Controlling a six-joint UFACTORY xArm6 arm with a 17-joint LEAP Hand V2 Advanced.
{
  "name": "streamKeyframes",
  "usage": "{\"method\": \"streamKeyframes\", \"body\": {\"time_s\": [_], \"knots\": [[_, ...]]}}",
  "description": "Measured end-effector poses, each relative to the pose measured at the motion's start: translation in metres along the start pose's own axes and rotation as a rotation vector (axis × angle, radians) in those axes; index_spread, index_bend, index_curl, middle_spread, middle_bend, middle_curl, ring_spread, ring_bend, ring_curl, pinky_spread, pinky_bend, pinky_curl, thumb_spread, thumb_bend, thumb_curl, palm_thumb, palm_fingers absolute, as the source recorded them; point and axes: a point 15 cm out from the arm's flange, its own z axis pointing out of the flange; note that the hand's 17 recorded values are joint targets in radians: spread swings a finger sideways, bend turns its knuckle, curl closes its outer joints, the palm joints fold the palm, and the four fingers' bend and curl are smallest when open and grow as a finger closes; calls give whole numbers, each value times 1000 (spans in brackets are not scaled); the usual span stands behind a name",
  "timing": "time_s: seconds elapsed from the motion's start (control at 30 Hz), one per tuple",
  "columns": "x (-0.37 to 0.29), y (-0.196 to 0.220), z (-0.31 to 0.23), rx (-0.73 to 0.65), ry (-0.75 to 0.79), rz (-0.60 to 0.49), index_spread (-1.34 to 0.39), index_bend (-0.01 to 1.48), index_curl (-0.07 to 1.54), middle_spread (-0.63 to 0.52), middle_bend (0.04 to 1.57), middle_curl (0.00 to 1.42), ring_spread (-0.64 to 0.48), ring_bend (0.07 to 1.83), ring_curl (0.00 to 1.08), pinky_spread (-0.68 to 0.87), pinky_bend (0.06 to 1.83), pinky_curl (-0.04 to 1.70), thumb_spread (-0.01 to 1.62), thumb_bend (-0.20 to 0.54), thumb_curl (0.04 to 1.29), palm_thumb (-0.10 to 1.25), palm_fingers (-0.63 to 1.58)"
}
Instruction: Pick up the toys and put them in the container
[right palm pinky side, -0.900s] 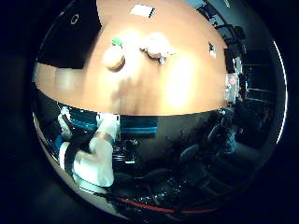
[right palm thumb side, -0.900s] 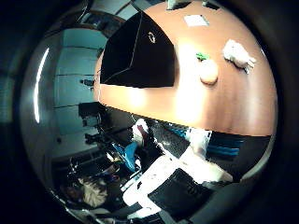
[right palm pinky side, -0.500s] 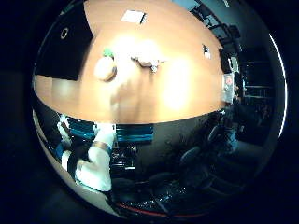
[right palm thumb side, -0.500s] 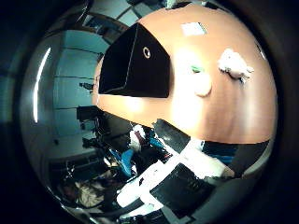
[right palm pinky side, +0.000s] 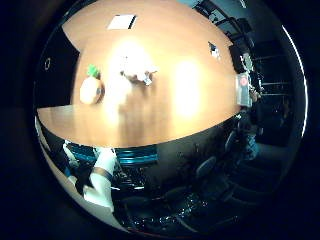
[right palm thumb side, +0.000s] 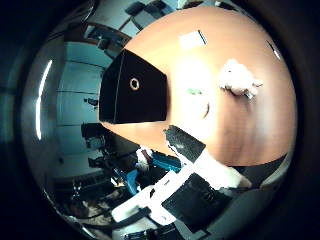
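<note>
Toys lie on the round orange-brown wooden table (right palm pinky side: 165, 120): a pale orange fruit-shaped toy with a green top (right palm pinky side: 91, 89) near a white plush toy (right palm thumb side: 239, 79). The black box container (right palm thumb side: 134, 90) stands beside them. No print is legible. Hand (right palm thumb side: 200, 180): finger state unclear.

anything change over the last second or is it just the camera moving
Mostly the camera: the hand has swung, so the whole scene has shifted. The orange toy, white toy and black container lie as before on the table. Nothing taken or released.
</note>
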Motion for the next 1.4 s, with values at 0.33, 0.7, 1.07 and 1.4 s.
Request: {"method": "streamKeyframes", "body": {"time_s": [0.33, 0.7, 1.07, 1.4], "knots": [[47, -57, 52, -66, -30, 43, -392, 157, 284, -37, 193, 312, 159, 250, 249, 423, 249, 313, 1085, -24, 294, 584, 240], [94, -87, 122, -141, -17, 65, -380, 159, 273, -3, 198, 321, 176, 256, 252, 412, 283, 317, 1089, -23, 288, 552, 181], [117, -108, 209, -197, -36, 75, -379, 163, 281, -2, 195, 326, 176, 257, 257, 410, 278, 312, 1091, -22, 289, 551, 192], [108, -104, 239, -279, -21, 45, -345, 152, 267, -6, 221, 335, 173, 323, 264, 446, 306, 311, 1084, -22, 294, 558, 288]]}}
